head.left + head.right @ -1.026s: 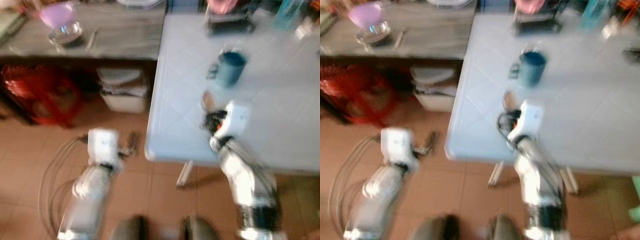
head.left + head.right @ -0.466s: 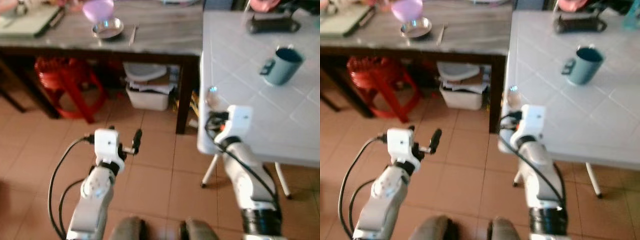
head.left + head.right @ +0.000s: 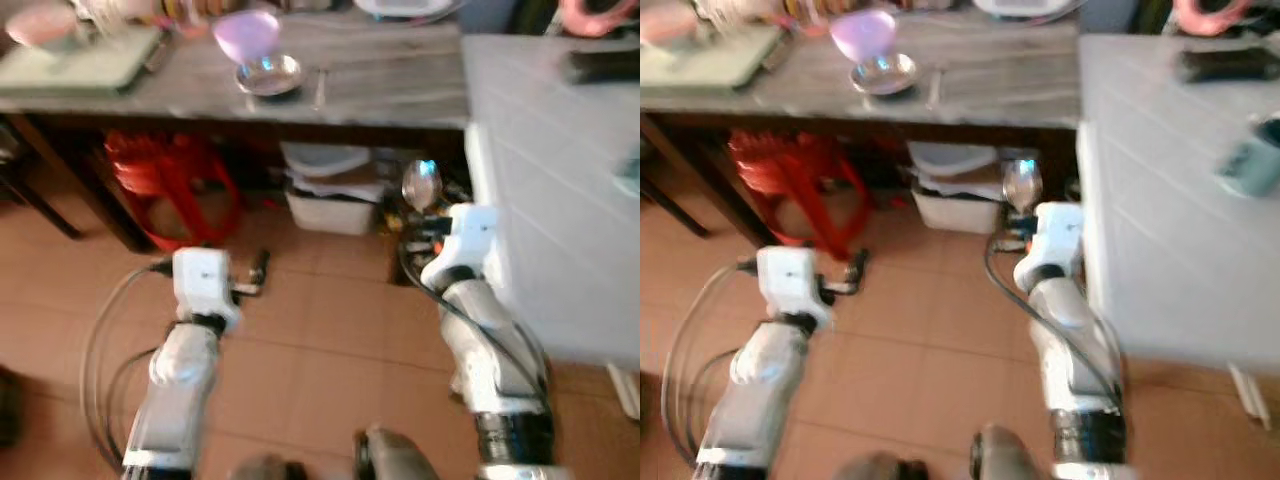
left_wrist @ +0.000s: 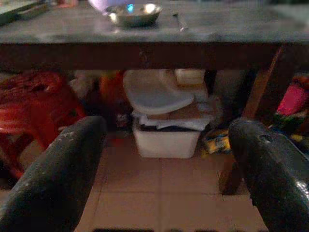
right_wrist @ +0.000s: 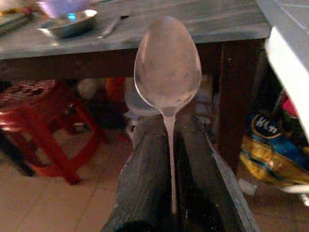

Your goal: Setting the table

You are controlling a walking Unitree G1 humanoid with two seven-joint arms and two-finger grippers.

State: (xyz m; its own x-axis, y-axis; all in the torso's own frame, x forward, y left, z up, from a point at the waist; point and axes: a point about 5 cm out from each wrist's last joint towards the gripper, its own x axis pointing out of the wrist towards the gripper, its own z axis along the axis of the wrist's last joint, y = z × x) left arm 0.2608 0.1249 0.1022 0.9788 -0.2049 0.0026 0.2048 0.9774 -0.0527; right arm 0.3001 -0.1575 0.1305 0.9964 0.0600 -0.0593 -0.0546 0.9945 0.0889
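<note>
Shiny metal spoon [image 5: 167,67] sits clamped bowl-up between the right gripper [image 5: 170,159] fingers, near the grey wooden table's [image 3: 390,85] leg. Left gripper [image 4: 164,159] hangs spread wide with nothing in it. The wrist view shows a yellow packet [image 5: 270,154] under that table, lettering unreadable.

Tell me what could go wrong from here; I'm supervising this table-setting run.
The spoon is pinched only by its thin handle between the right gripper fingers, bowl sticking out, so it might twist or slip while the robot moves. The right gripper sits close beside the white table edge, so the spoon could knock against it.
</note>
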